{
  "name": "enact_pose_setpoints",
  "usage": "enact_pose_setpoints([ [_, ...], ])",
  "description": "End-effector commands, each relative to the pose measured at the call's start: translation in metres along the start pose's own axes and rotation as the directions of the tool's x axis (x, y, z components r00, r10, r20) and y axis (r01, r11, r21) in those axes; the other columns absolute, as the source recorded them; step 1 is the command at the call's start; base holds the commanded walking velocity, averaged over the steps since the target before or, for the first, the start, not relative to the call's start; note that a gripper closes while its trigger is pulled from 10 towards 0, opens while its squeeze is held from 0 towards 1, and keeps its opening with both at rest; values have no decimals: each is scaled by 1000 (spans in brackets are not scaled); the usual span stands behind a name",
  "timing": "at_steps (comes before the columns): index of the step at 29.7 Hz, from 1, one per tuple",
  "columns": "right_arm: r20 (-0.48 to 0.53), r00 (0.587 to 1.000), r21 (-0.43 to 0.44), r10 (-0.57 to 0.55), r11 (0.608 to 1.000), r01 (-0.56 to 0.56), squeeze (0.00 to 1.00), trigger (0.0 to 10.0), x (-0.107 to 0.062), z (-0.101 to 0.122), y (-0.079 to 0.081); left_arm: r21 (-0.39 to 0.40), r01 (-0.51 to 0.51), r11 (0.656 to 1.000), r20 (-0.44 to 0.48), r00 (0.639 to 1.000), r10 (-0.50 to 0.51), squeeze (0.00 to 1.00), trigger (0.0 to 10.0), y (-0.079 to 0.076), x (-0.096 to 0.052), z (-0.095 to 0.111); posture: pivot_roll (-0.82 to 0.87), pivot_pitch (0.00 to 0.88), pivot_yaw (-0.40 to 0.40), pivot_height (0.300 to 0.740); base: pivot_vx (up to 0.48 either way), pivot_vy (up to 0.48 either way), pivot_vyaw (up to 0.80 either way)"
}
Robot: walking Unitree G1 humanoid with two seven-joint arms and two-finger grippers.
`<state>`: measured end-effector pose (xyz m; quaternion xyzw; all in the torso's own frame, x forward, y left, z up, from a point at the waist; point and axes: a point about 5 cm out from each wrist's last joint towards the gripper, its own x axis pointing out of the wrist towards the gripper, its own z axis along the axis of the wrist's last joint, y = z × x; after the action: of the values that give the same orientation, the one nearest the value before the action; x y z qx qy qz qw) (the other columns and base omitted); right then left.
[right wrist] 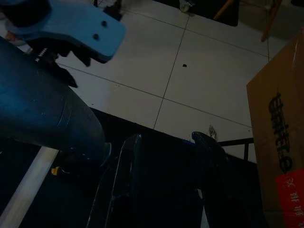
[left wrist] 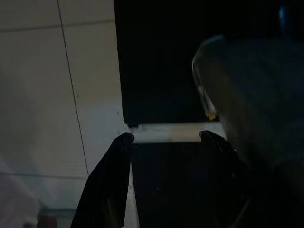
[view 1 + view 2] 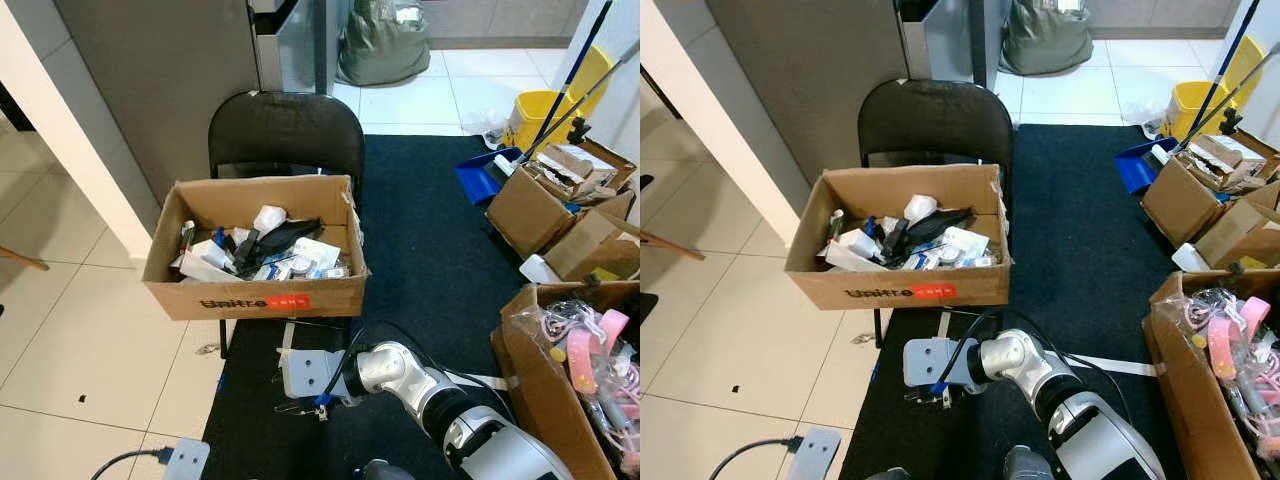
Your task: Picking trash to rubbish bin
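A cardboard box (image 3: 255, 298) printed "Unitree" rests on a black chair (image 3: 285, 135) and holds mixed trash (image 3: 270, 245): wrappers, white packets, a black piece. My right arm (image 3: 400, 375) reaches low across the black carpet (image 3: 430, 250) just in front of the chair, its wrist block (image 3: 300, 372) below the box. The right gripper (image 1: 167, 137) is open above the carpet's edge with nothing between its fingers; the box is beside it. A small scrap (image 3: 208, 349) lies on the tile by the chair leg. The left gripper (image 2: 166, 135) is open over a white tape strip (image 2: 166, 132) on the carpet.
Cardboard boxes (image 3: 560, 200) crowd the right side, the nearest one (image 3: 590, 370) full of pink items. A yellow mop bucket (image 3: 540, 115) and blue dustpan (image 3: 478, 175) stand at the back right. My left wrist block is above the tile at the front left.
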<state>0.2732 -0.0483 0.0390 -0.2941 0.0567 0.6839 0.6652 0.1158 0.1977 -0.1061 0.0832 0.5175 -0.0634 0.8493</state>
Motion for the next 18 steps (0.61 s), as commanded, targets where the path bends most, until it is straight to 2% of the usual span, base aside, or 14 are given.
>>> enact_pose_setpoints([
  [1, 2, 1000, -6, 6, 1000, -6, 0, 10000, 2, 1, 0, 7, 27, 1000, -37, 999, -27, 0, 10000, -4, -2, -12, -42, 84, 55, 740, 0, 0, 0],
  [18, 3, 1000, -7, 6, 1000, -6, 0, 10000, 1, 1, -1, 3, 33, 999, -33, 999, -33, 0, 10000, -10, 0, -5, -41, 90, 55, 740, 0, 0, 0],
])
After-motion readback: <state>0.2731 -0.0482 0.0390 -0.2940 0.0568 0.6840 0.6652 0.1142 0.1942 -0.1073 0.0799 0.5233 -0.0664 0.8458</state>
